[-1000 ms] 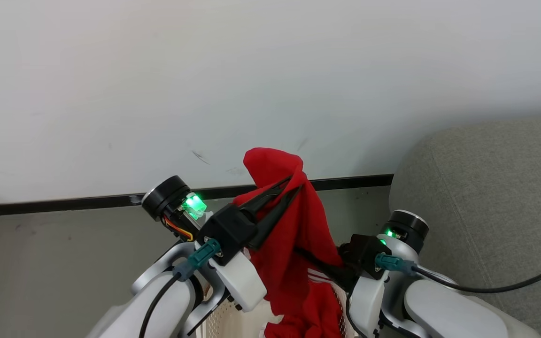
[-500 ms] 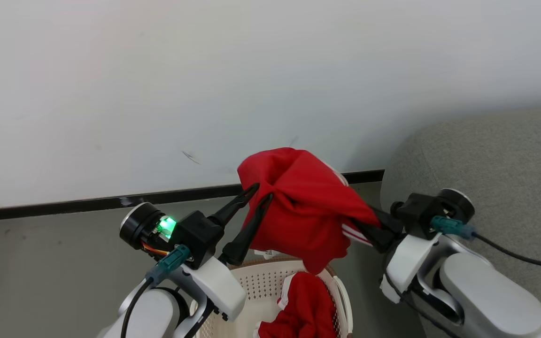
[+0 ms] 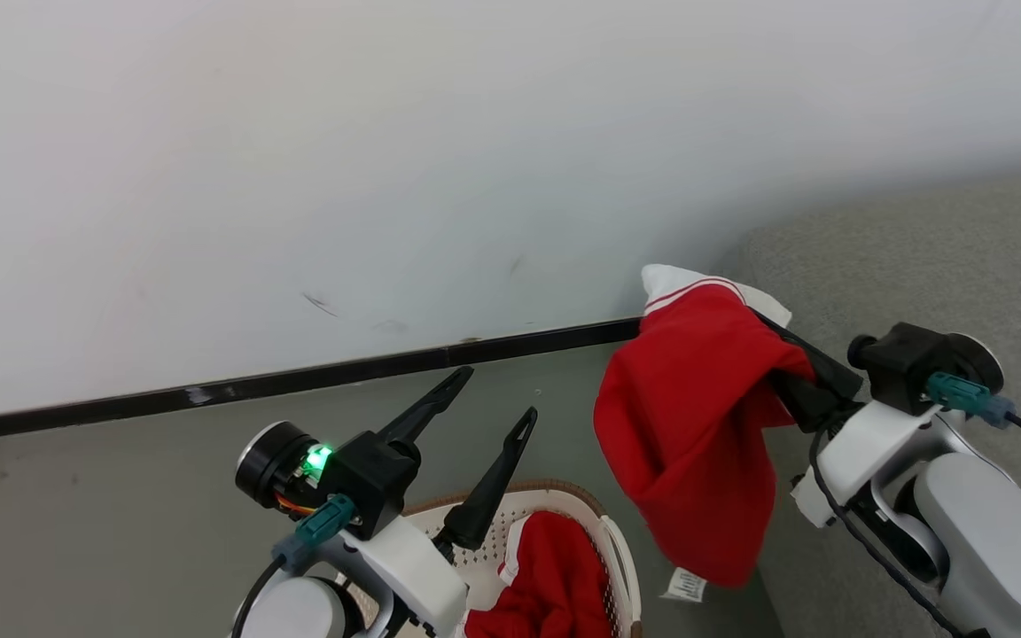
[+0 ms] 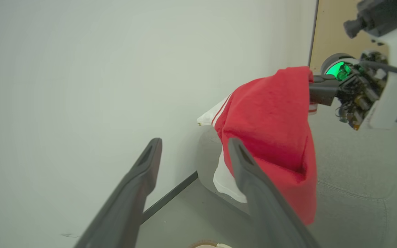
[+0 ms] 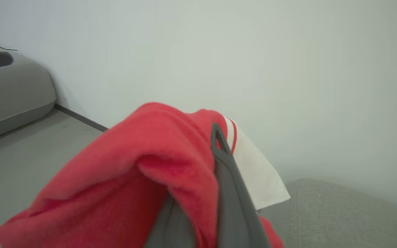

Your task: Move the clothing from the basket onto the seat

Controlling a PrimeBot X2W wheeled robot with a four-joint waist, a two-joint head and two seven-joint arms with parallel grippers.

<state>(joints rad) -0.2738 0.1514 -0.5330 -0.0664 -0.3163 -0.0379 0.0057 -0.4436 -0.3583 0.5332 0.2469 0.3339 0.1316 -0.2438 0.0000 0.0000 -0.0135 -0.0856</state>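
White wall (image 3: pixel 386 133) and grey floor (image 3: pixel 120 496) ahead of me, the seat (image 3: pixel 918 257) on the right. The basket (image 3: pixel 564 490) is on the floor with a second red garment (image 3: pixel 555 576) inside. One piece of clothing (image 3: pixel 697 425) hangs beside the seat's corner, my right gripper (image 3: pixel 790 341) clamped on it. My left gripper (image 3: pixel 497 394) is spread wide and empty above the basket.

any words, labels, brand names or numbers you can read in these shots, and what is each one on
None can be read in any view.
White tag at the lower edge of the hanging red garment: a few dark printed marks, too small and blurred to read.
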